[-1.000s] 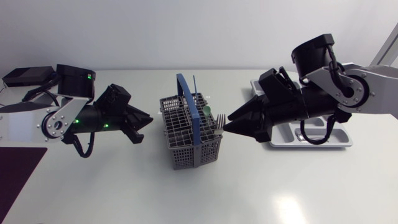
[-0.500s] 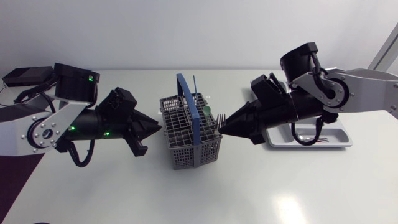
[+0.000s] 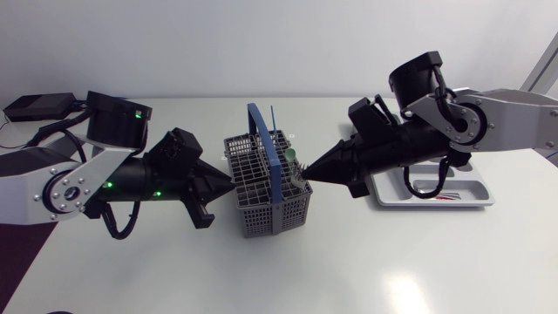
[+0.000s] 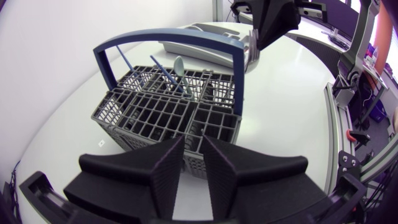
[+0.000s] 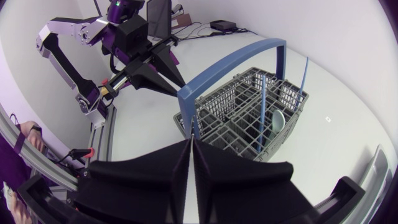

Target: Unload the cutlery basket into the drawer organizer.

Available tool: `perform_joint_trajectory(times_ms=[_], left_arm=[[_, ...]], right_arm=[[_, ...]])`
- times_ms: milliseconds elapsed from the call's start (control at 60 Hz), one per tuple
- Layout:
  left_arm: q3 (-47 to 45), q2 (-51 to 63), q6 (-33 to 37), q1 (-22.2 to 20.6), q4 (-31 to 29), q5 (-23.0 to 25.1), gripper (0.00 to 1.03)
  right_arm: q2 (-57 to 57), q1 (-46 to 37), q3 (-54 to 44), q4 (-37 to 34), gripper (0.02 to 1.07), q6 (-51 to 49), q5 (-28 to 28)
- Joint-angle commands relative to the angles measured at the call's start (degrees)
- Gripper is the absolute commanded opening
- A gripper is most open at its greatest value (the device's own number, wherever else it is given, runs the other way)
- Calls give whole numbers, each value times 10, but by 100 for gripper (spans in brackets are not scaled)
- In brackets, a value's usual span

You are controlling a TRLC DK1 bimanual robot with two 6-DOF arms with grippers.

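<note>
White and smooth, the table (image 3: 392,262) lay under both my arms. The cutlery basket (image 3: 261,218) stood in the middle of it. It was made of thin grey plastic bars, like a little cage, and was split into square boxes. A tall blue handle (image 3: 266,153) bent over it like a bridge. A pale green spoon (image 4: 179,65) with a round head stood up in one box, next to some thin blue sticks (image 4: 163,68).

My left gripper (image 4: 193,142) was up at the basket's left top rim. Its two fat black wedge fingers were a little way apart, with a thin gap between them, and they held nothing.

My right gripper (image 3: 307,174) pointed at the basket's right side. Its fingers were pressed together into one sharp tip. A shiny metal fork (image 4: 250,50) stood at that edge, just beside the tip. I could not tell if they touched.

The drawer organizer (image 3: 475,199), a pale grey tray with long rounded slots, lay on the table to the right, partly hidden by my right arm and well apart from the basket.
</note>
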Motion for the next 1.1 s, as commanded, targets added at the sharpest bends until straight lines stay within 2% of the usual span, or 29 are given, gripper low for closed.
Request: perform_joint_trajectory(times_ms=[0,100,450,1083], left_arm=[[-12,-12,4,-16,-7,-1,24],[-10,-19,-4,-34,-14,-5,24],[-14,-42,-23,-106,-32,-62,24],[-12,-29,-33,-140,-26,-93,24]], right_arm=[[0,1,20,-5,8,9,-3],[-5,1,21,-5,8,17,-2],[-38,4,18,-5,8,51,-2],[-110,25,18,-31,8,91,-1]])
